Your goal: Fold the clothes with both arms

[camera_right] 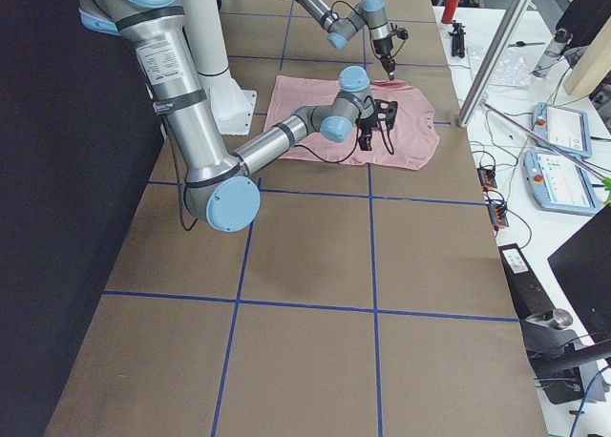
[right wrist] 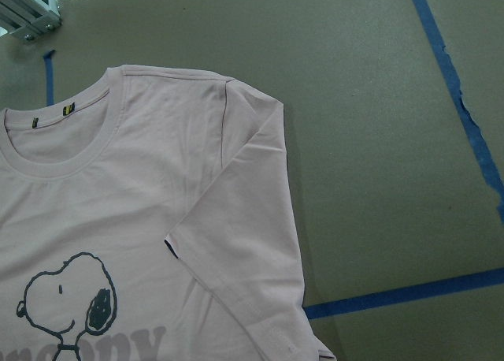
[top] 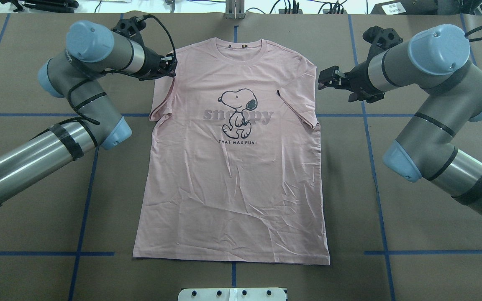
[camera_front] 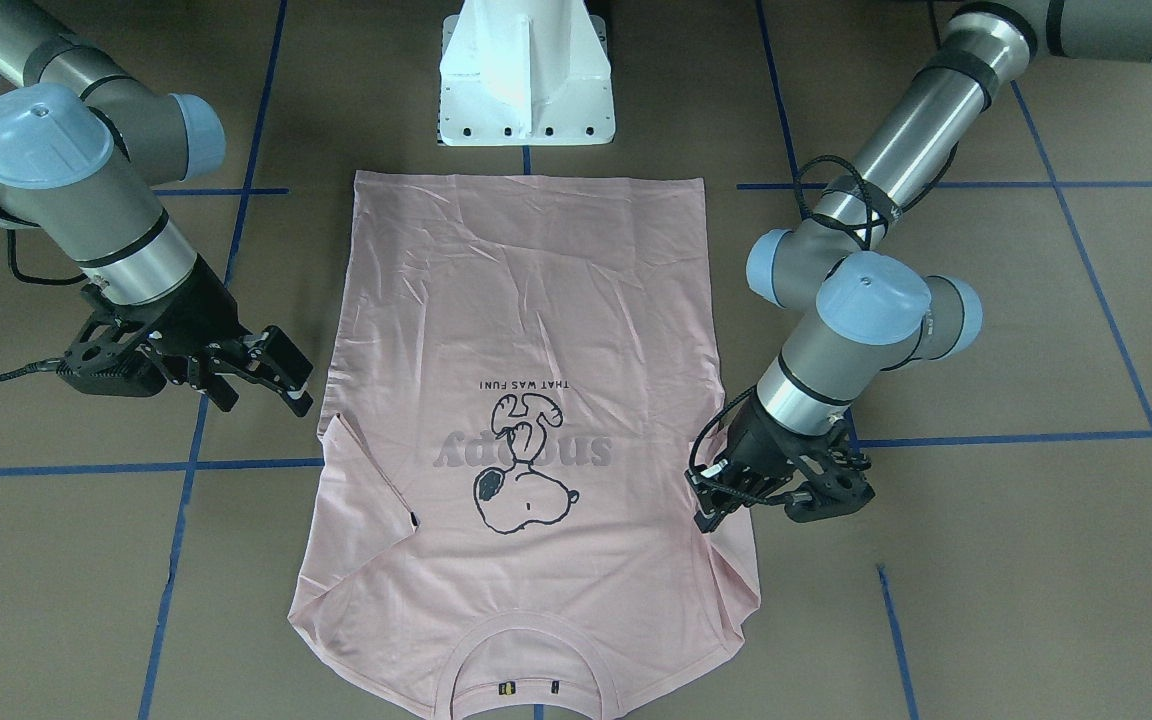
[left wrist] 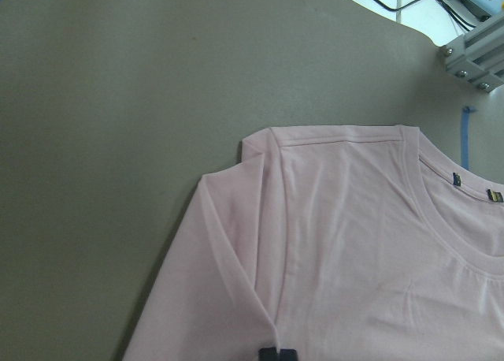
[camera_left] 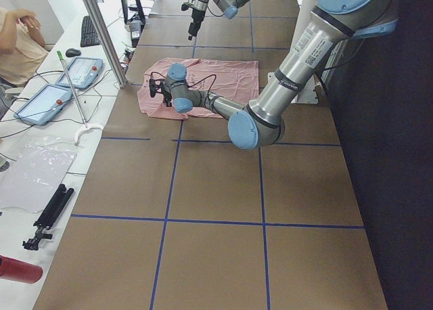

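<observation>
The pale pink T-shirt [top: 232, 167] lies flat and print-up on the brown table, collar [top: 234, 48] at the far edge and hem toward the base. My left gripper [top: 173, 67] is down at the shirt's left shoulder. In the left wrist view its fingertips [left wrist: 276, 353] sit pressed together on a crease of the sleeve fabric, shut on it. My right gripper [top: 322, 79] hovers open just off the right sleeve [top: 299, 104], not touching it; it also shows from the front [camera_front: 291, 380]. That sleeve lies folded in, its small dark tag [right wrist: 169, 245] showing.
The white pedestal base [camera_front: 526, 75] stands just behind the hem. Blue tape lines [top: 36, 253] grid the brown table. Beyond the collar side runs a metal post [camera_left: 101, 32] and a side bench with tablets [camera_left: 81, 70]; a person [camera_left: 17, 39] sits there.
</observation>
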`<state>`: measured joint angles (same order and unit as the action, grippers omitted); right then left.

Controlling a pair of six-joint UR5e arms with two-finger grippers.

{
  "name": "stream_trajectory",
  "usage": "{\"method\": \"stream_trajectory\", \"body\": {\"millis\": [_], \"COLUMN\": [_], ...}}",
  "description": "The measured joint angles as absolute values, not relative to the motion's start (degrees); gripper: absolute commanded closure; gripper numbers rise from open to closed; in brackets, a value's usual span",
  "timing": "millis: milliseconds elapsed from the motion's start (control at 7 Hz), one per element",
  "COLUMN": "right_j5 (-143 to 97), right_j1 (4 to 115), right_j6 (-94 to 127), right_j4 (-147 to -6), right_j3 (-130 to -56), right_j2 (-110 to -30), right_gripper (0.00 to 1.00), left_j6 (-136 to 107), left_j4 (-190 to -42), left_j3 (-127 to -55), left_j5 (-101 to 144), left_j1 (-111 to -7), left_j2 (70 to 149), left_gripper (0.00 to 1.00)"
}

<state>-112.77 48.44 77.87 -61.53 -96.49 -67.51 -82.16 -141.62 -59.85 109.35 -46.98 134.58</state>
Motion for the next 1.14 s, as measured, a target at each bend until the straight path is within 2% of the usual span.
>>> {"method": "stream_trajectory", "body": {"millis": [143,286,429,571,857,1143], "right_j5": [-112.77,-112.76,-112.76,-112.74,-112.26,-111.6], "right_j1": [48.4,48.39,48.39,48.33,48.17,47.39], "right_j6": [77.84,77.85,77.86,77.89,78.09,79.35], "right_j4": [-61.52,-61.52,-61.53,-61.53,-61.52,-61.54], "right_j3": [-96.45,-96.43,-96.42,-96.42,-96.49,-97.5], "right_j2": [-67.61,-67.68,-67.72,-67.75,-67.76,-67.71], "right_gripper": [0.0,0.0,0.0,0.0,0.0,0.0], "left_j6": [-82.18,-82.18,-82.18,-82.18,-84.59,-88.73], "left_j4": [-141.98,-142.73,-143.52,-144.93,-147.02,-145.54], "left_j3": [-56.1,-53.26,-52.1,-51.9,-55.97,-62.71], "left_j5": [108.69,107.81,107.36,107.13,107.04,107.78], "left_j1": [-46.83,-46.5,-45.6,-44.42,-43.21,-42.38], "left_j2": [137.71,139.73,140.46,140.46,138.67,133.53], "left_gripper": [1.0,0.71,0.31,0.17,0.17,0.17]}}
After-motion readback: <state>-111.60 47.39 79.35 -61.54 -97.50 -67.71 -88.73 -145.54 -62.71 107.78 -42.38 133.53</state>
